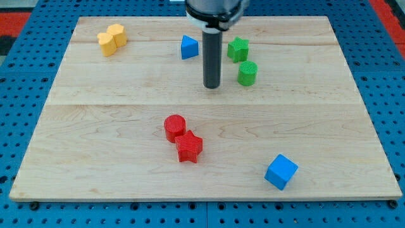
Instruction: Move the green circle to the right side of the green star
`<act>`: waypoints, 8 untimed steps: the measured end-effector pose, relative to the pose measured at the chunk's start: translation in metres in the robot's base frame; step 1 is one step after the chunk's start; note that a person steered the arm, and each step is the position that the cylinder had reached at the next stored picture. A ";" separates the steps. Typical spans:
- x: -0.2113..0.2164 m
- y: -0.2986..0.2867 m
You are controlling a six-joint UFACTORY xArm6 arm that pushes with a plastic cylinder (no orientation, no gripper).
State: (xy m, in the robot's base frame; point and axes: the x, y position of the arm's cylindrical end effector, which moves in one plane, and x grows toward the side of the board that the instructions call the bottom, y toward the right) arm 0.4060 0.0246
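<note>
The green circle [247, 73] is a short green cylinder near the view's top, right of centre. The green star [238, 49] sits just above it and slightly to the left, close to it with a narrow gap. My tip [211, 86] is the lower end of the dark rod, standing on the board to the left of the green circle and a little lower than it, with a gap between them. The tip touches no block.
A blue triangle [188, 47] lies left of the rod. A yellow block [112, 39] sits at the top left. A red circle [174, 127] and a red star [188, 147] touch below centre. A blue cube [280, 171] sits at the bottom right. All rest on the wooden board [95, 114].
</note>
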 end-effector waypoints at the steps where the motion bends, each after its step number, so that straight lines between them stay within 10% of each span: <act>1: 0.001 0.041; 8: -0.048 0.038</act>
State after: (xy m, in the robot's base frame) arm 0.3584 0.0624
